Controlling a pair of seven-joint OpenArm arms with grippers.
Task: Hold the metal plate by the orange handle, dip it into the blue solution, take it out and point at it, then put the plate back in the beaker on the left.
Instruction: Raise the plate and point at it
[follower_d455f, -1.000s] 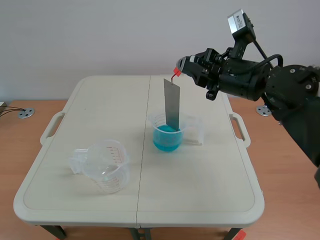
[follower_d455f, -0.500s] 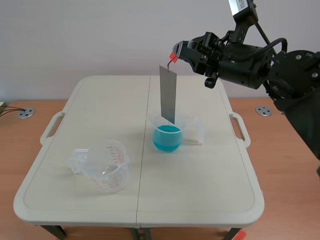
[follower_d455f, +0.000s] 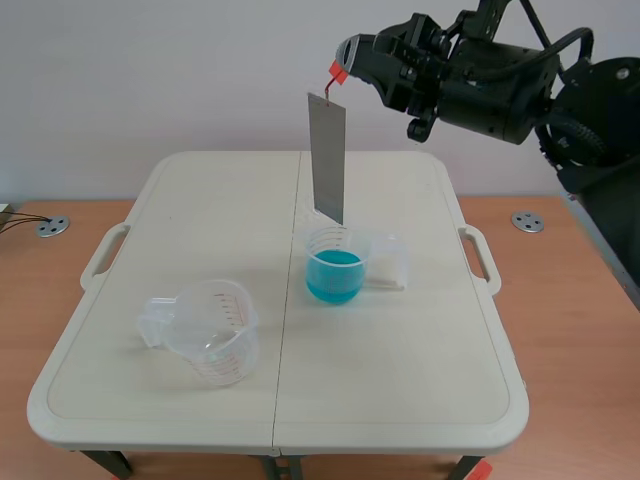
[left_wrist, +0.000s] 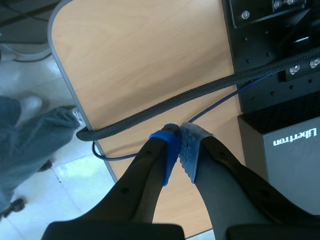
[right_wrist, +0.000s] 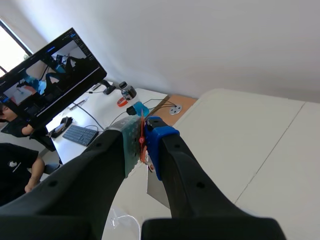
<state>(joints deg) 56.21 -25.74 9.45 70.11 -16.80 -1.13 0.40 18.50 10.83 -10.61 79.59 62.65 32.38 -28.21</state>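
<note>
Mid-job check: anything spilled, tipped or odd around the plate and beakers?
Nothing stands out. The grey metal plate hangs straight from its orange handle in the right hand, above the upright clear beaker of blue solution; no spill shows on the cream table.

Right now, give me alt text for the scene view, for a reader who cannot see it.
The right gripper, raised high over a white folding table, holds a metal plate by its orange handle, so the plate hangs down just above a beaker of blue solution. An empty clear beaker stands nearer on the table's left.
</note>
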